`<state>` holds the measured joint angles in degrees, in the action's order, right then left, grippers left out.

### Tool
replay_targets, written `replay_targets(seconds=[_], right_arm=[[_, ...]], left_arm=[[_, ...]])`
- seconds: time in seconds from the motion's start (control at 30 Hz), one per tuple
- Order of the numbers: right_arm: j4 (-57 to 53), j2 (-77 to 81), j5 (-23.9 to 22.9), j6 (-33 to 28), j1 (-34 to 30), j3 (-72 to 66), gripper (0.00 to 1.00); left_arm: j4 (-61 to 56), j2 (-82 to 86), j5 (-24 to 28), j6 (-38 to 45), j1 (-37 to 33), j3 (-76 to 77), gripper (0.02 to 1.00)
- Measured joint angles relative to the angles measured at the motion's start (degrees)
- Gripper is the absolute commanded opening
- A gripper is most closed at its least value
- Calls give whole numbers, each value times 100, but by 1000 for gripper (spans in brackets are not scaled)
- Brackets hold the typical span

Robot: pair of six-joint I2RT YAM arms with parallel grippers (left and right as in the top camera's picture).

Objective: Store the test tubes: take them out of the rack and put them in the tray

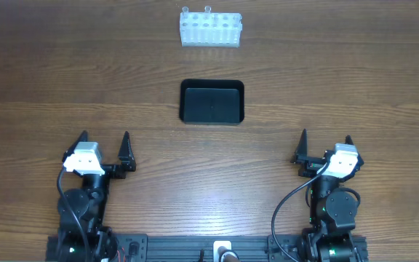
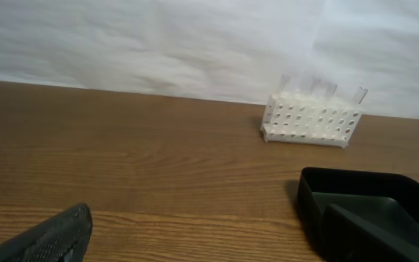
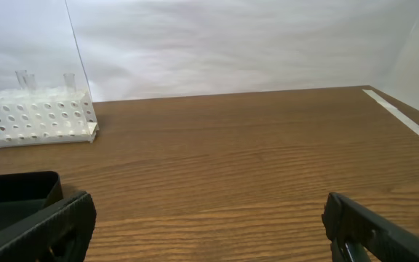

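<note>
White rack (image 1: 210, 30) stands at the wooden table's (image 1: 49, 73) far side, clear test tubes (image 1: 186, 12) upright in it, black tray (image 1: 212, 102) just nearer. Left gripper (image 1: 105, 137) and right gripper (image 1: 326, 136) sit well back, fingers spread wide.

overhead camera looks down; low wrist cameras both show the rack (image 2: 311, 122).

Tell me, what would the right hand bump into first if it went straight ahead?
Probably nothing: the right hand faces bare table; the rack and tray sit off to the side.
</note>
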<state>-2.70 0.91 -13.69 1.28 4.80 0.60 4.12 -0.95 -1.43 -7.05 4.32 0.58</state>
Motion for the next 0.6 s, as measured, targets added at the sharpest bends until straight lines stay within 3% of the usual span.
replay_targets(seconds=[0.6], right_arm=[[0, 0, 0, 0, 0, 0, 991]], left_arm=[[0, 0, 0, 0, 0, 2, 1000]])
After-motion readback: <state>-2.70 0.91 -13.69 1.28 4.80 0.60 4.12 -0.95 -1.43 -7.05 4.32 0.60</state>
